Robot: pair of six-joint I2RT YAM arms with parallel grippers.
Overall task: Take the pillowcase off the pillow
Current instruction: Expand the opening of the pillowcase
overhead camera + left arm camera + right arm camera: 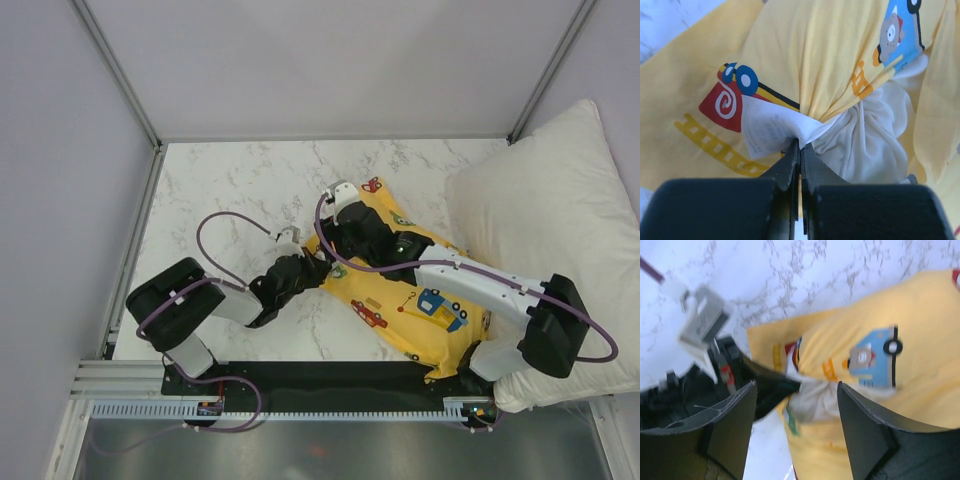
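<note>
The pillowcase (425,305) lies on the marble table (230,190), the pillow (867,142) beside it, cream cloth bulging at the bunched mouth. The left gripper (800,146) clenches that gathered yellow edge; only the right wrist view shows the right gripper (796,390) spread wide, empty

Overhead from the near edge, looking down on the table (230,190), both wrist views in tight, sharing the pillowcase (815,60) bunch.

Bright, even light, soft shadows — right wrist view smeared by motion blur, left wrist view crisp.
</note>
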